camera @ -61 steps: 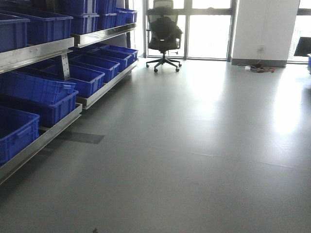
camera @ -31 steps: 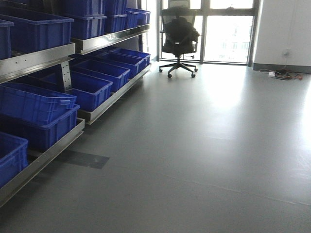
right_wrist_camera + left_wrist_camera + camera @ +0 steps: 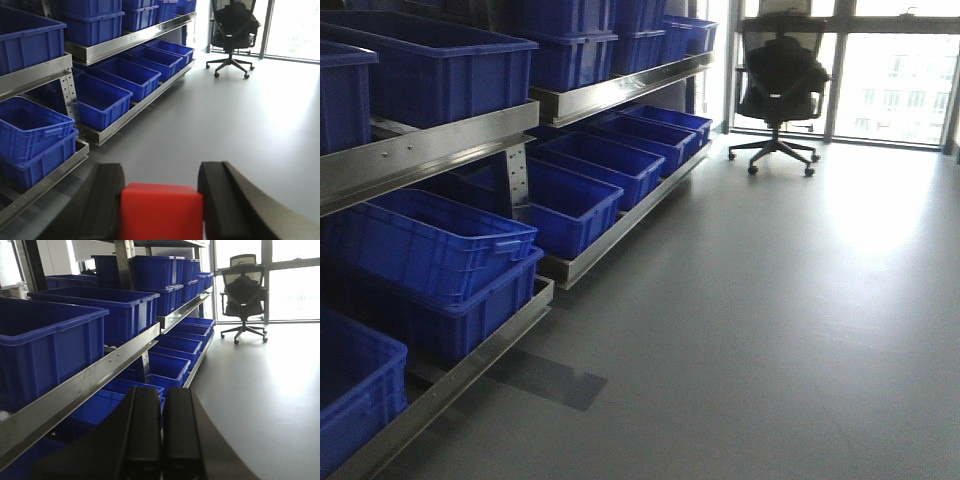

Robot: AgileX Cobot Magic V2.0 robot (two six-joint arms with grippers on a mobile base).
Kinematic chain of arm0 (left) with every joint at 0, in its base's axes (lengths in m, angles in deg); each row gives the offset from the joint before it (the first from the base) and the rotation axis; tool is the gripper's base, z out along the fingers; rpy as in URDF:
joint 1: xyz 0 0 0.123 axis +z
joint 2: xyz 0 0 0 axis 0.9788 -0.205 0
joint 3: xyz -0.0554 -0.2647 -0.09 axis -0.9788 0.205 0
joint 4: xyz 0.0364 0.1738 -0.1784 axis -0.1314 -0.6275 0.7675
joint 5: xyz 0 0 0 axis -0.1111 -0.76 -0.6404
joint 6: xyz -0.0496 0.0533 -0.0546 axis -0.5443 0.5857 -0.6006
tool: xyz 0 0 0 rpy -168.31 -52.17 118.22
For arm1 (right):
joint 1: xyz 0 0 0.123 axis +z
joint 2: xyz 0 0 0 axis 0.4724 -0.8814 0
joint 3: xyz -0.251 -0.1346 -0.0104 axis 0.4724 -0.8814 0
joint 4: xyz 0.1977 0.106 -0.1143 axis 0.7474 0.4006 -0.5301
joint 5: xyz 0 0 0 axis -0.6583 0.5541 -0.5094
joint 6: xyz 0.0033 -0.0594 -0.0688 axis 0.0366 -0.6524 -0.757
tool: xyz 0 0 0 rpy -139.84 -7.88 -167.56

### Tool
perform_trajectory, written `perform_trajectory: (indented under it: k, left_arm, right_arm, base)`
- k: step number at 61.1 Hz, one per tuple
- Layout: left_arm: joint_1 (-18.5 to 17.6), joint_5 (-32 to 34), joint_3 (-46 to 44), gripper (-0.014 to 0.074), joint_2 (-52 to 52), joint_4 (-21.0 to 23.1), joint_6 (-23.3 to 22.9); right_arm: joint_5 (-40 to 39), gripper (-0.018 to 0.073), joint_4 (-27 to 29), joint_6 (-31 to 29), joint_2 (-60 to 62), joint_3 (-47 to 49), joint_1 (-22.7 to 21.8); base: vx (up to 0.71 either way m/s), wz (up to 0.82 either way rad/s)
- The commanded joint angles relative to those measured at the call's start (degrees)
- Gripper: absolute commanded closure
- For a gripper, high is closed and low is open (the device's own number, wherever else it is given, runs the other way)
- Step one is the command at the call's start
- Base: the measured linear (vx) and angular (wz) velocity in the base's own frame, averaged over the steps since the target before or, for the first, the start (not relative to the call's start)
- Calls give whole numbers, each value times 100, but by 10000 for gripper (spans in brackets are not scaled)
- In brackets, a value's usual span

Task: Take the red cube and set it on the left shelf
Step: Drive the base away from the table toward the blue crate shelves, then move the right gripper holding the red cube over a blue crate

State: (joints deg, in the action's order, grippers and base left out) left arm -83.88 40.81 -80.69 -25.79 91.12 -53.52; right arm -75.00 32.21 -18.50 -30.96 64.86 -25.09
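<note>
The red cube shows only in the right wrist view, clamped between the two black fingers of my right gripper, which is shut on it above the grey floor. The left shelf is a steel rack with flat front rails and big blue crates, filling the left of the front view. It also shows in the left wrist view and the right wrist view. My left gripper is shut and empty, level with the rack's upper rail. Neither gripper shows in the front view.
Lower rack levels hold more blue crates down to floor height. A black office chair stands by the bright windows at the back. Grey floor stretches to the right of the rack.
The front view has swung left and closer to the rack: the crates and rails now fill more of the left side, and the chair has shifted right in the view.
</note>
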Motion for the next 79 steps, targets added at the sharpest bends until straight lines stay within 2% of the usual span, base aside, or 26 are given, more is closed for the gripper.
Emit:
perform_trajectory:
  k: [1,22,41,79]
  left_arm:
    - [-21,480,126,491,-46,2,11]
    - [-21,480,126,491,-46,2,11]
    - [-21,480,126,491,-46,2,11]
    - [-21,480,126,491,-46,2,11]
  right_arm:
    - [-538,501,-18,-22,-42,173,-27]
    - [-538,501,-18,-22,-42,173,-27]
    - [-538,501,-18,-22,-42,173,-27]
    - [-538,501,-18,-22,-42,173,-27]
  base:
    - [57,35]
    - [52,45]
    - [40,76]
    - [22,69]
